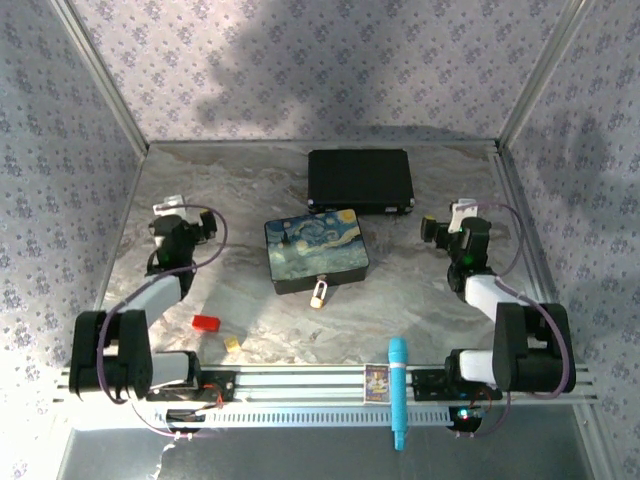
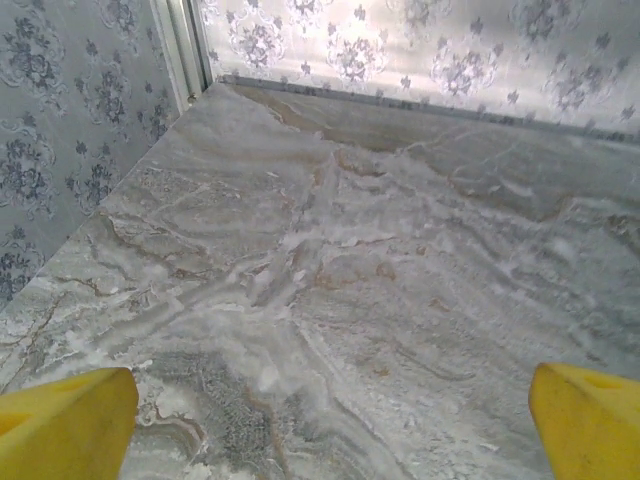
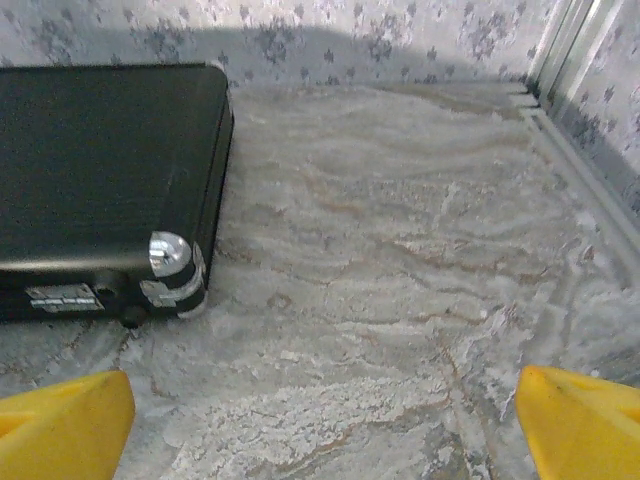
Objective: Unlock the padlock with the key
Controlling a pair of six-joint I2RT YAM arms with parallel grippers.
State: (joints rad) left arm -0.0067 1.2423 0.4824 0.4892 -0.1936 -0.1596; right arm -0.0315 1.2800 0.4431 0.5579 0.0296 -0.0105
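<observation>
The padlock (image 1: pixel 318 294) lies at four o'clock from the left gripper (image 1: pixel 173 207) and eight o'clock from the right gripper (image 1: pixel 461 209). Both are spread wide and about equally near.

The tabletop (image 2: pixel 400 260) looks like marble-patterned stone, smooth, with a soft sheen. The black case (image 3: pixel 100 160) at the upper left of the right wrist view has a matt, finely lined skin and a shiny metal corner cap (image 3: pixel 168 252). The fingers (image 2: pixel 70 425) of the left pincer (image 2: pixel 330 435) look like smooth yellow plastic.
</observation>
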